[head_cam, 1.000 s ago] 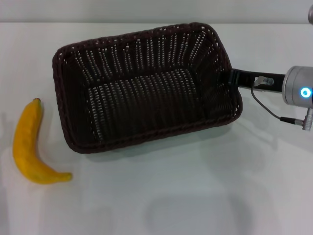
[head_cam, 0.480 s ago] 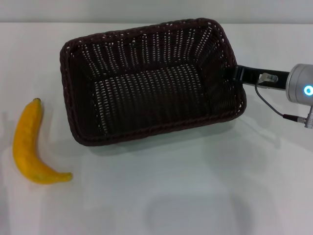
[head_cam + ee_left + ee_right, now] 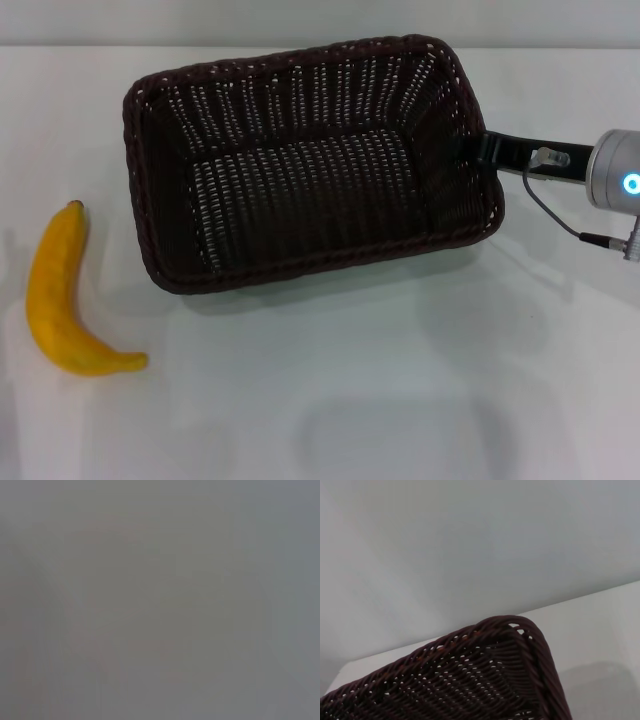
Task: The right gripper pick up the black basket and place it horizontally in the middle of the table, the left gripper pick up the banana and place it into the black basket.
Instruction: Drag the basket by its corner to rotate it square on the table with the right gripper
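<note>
The black basket (image 3: pixel 310 165) lies long side across the white table (image 3: pixel 400 380), its open top facing up and a little tilted. My right gripper (image 3: pixel 478 150) comes in from the right and is shut on the basket's right rim. The right wrist view shows a corner of the basket (image 3: pixel 485 680) against the table. The yellow banana (image 3: pixel 62 295) lies on the table at the left, apart from the basket. My left gripper is out of view; the left wrist view shows only plain grey.
The table's far edge (image 3: pixel 300 45) runs just behind the basket. The right arm's silver wrist (image 3: pixel 615 182) with a cable stands at the right edge.
The right gripper has carried the basket a little right and back and turned it closer to horizontal, mostly in the first half second. The banana has not moved.
</note>
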`<state>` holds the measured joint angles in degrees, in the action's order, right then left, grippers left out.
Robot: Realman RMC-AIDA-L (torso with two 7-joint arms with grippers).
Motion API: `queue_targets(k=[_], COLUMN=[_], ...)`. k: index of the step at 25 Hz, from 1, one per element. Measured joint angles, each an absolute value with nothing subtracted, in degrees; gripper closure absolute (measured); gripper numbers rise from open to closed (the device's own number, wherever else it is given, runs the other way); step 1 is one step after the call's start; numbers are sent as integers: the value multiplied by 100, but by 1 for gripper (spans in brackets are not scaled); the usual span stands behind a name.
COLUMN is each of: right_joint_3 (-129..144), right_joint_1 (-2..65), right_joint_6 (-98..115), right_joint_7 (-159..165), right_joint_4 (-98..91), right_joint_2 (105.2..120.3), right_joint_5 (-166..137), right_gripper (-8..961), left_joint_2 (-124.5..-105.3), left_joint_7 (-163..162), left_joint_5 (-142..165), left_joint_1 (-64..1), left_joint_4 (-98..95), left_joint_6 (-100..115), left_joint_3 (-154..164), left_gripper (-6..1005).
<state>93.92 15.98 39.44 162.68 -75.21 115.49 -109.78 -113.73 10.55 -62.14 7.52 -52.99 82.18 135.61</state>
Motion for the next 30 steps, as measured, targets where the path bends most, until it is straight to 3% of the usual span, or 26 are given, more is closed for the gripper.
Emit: queue_targets(k=[17,30], right_joint_3=[9406,9270], right_joint_1=[1581,1491], right_joint_6=[3839,3382], right_joint_7=[16108,15459], right_joint_4=[-7502,-7707], right_joint_2=[11531,11507], right_joint_5=[-10766,-10757], right_gripper=[687,341], left_joint_2=[-11373,-11373], left_joint_7=[1055,1055], left_joint_5=[-6216,-6219], left_joint_1=[756,732], left_joint_4=[-5299,-5299], left_joint_6=[8213,8089], left_joint_3=[13561,13503], left_gripper=[123,123])
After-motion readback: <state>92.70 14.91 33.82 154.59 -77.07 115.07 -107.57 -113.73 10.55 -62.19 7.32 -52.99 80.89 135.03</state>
